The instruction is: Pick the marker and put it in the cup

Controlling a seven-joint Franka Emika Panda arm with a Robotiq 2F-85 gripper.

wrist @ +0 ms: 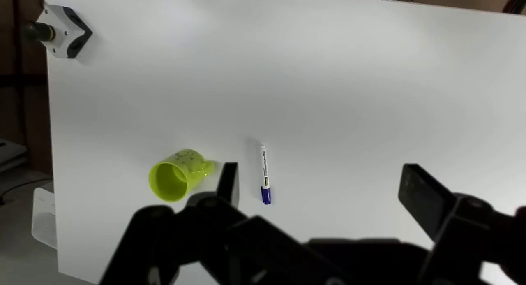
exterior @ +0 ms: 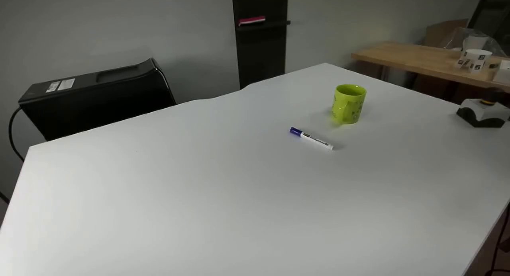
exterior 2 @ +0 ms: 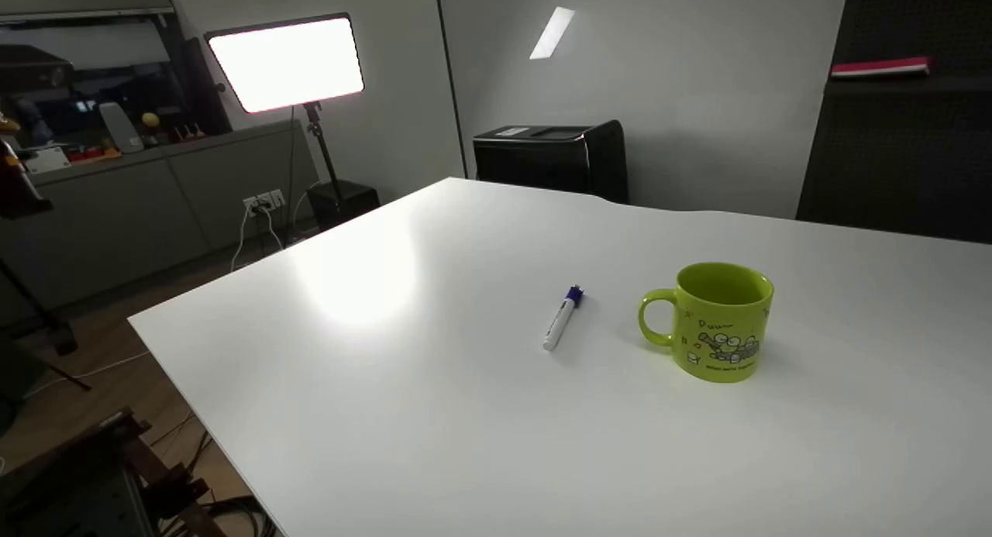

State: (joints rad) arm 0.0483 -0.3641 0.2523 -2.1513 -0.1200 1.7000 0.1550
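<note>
Gripper (wrist: 322,184): in the wrist view it is looking black nearly all over.
Fingertips (wrist: 423,198): they are ending in blocky, straight-edged shapes, and the inner face at picture-left is catching a grey sheen.
Knuckles (wrist: 474,203): they are bulging roundly behind the fingertips, and one is showing a dull round head.
Link bar (wrist: 283,246): it is appearing straight and dark.
Palm (wrist: 353,249): it is presenting a black, softly rounded edge, its finer detail blurring into shadow.
</note>
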